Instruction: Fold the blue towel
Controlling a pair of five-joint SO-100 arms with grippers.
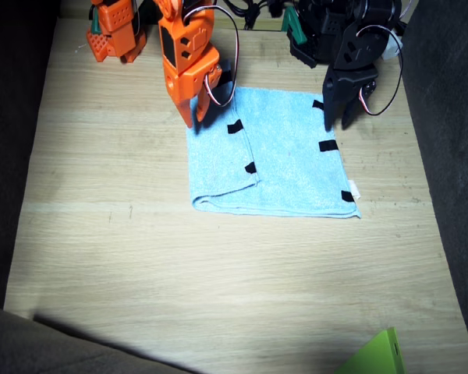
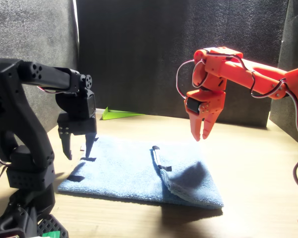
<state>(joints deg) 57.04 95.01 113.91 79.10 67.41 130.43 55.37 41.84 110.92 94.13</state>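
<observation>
Here the blue towel lies flat on the wooden table, toward the far side, between the two arms. It is partly folded: one side has been turned over onto the rest, and the edge of that flap runs across the cloth, marked by three of the black tape marks. More tape marks sit along the side by the black arm, and a small white tag sticks out at the near corner there. The left gripper, black, hangs just above the towel's edge with its fingers apart, holding nothing. The right gripper, orange, hovers above the folded side, clear of the cloth, its fingers slightly parted and empty. A green object lies at the table's near right corner, well apart from the towel.
</observation>
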